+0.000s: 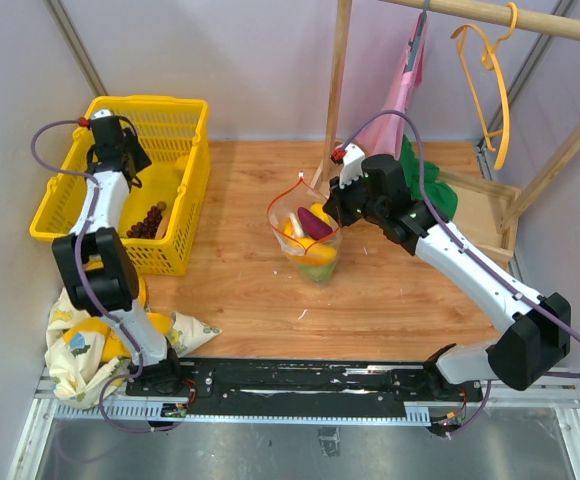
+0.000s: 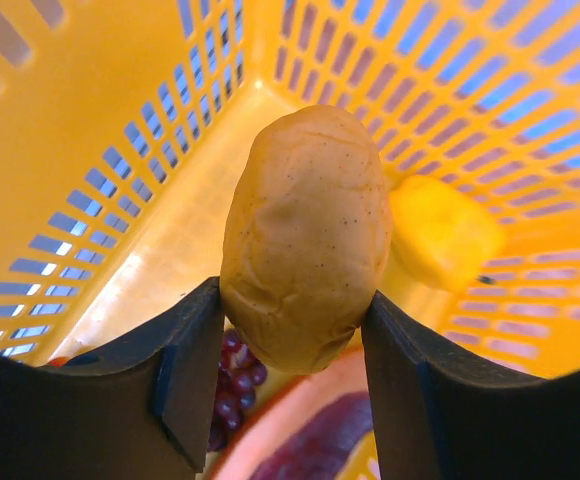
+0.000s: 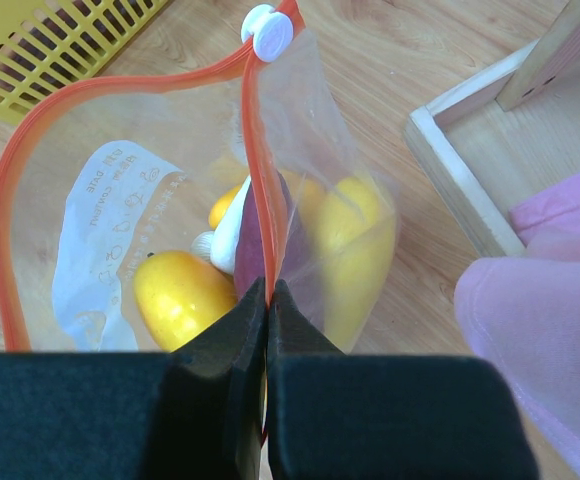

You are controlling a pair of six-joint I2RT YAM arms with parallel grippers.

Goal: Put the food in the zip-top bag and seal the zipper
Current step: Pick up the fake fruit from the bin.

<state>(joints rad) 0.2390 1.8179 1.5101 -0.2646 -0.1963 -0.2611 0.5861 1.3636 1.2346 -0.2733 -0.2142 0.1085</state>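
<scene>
Wooden desk [image 1: 240, 290] carries a yellow basket [image 1: 185, 105] at about ten o'clock from the zip-top bag [image 3: 100, 200], which stands mid-desk, mouth up, part filled with food [image 3: 180, 295]. The left end effector [image 2: 295, 300] is clamped on a tan potato [image 2: 305, 230] inside the basket, its long axis pointing straight out from the fingers. The right end effector [image 3: 268, 300] is pinched together on the orange zipper [image 3: 255, 190], holding the mouth open. Best lift the potato clear of the basket wall, swing toward four o'clock, and drop it end-first.
</scene>
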